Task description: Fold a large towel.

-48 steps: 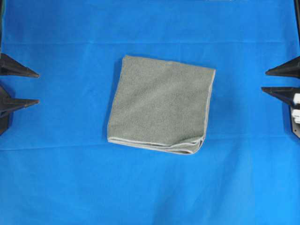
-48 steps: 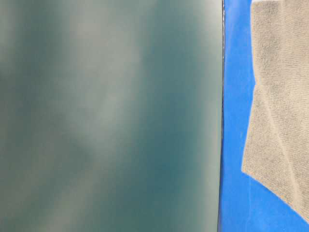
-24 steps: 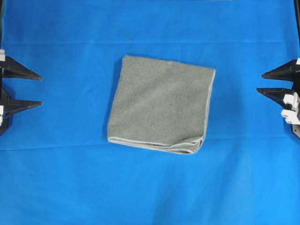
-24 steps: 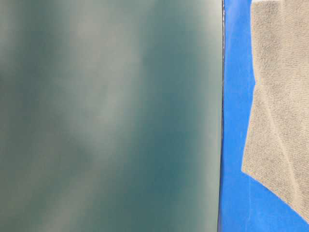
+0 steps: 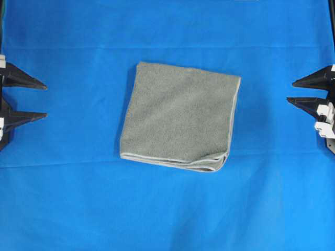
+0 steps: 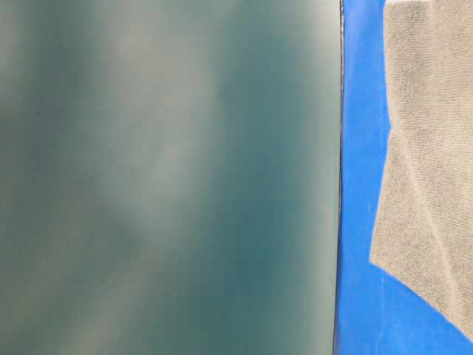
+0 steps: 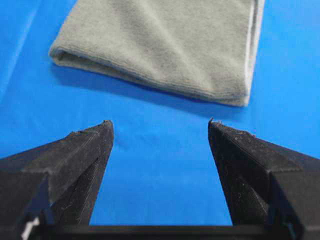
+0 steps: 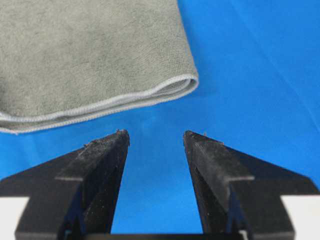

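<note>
Fingers (image 5: pixel 34 81) apart, towel (image 5: pixel 180 116), blue cloth (image 5: pixel 78 198)

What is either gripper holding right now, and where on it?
Nothing. Left gripper and right gripper are both open and empty, clear of the folded towel.

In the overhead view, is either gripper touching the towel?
No. The left gripper and right gripper sit open at opposite edges, with bare blue cloth between them and the towel.
</note>
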